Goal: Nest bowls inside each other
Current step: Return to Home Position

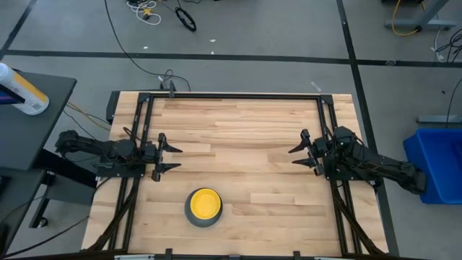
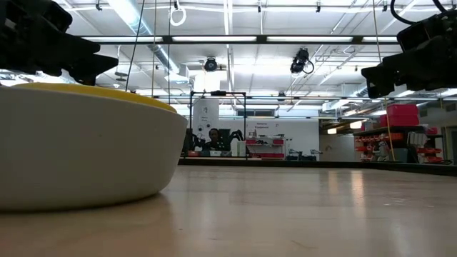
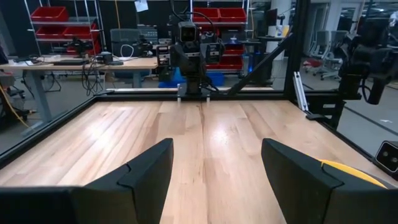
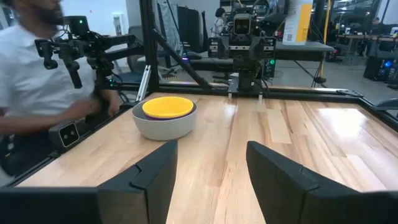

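Note:
A stack of nested bowls (image 1: 203, 206) stands on its base on the wooden table near the front edge. The grey bowl (image 4: 163, 126) is outermost and the yellow bowl (image 4: 167, 106) innermost; a dark rim shows between them. The low view shows the stack (image 2: 78, 150) close up. My left gripper (image 1: 172, 158) hovers open at the table's left side, and my right gripper (image 1: 297, 154) hovers open at the right side. Both are clear of the bowls with nothing between their fingers.
A black metal frame (image 1: 238, 96) borders the table. A person in a white shirt (image 4: 31, 81) is beyond the table's front edge, close to the bowls. A blue bin (image 1: 437, 162) stands on the floor at the right.

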Motion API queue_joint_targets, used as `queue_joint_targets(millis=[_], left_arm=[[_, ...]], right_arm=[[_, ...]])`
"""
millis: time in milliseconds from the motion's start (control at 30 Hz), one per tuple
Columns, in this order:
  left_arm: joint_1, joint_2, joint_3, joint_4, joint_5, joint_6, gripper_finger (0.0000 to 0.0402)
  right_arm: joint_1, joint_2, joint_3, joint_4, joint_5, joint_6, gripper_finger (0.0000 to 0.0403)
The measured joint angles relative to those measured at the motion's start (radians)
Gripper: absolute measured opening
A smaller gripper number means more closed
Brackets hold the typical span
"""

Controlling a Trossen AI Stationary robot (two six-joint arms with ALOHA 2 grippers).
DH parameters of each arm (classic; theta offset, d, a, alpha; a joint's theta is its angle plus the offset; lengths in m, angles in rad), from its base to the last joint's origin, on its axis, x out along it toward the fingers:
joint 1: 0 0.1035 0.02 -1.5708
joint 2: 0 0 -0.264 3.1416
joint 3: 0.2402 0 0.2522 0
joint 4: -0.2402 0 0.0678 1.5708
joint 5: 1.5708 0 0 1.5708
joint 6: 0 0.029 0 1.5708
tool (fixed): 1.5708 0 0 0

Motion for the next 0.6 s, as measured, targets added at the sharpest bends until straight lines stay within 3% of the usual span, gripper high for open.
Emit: queue_joint_targets(millis=[600], left_arm=[[0.000,0.000,0.000,0.002,0.002,0.001,0.0252]], right_arm=[[0.000,0.000,0.000,0.000,0.000,0.000,0.0218]])
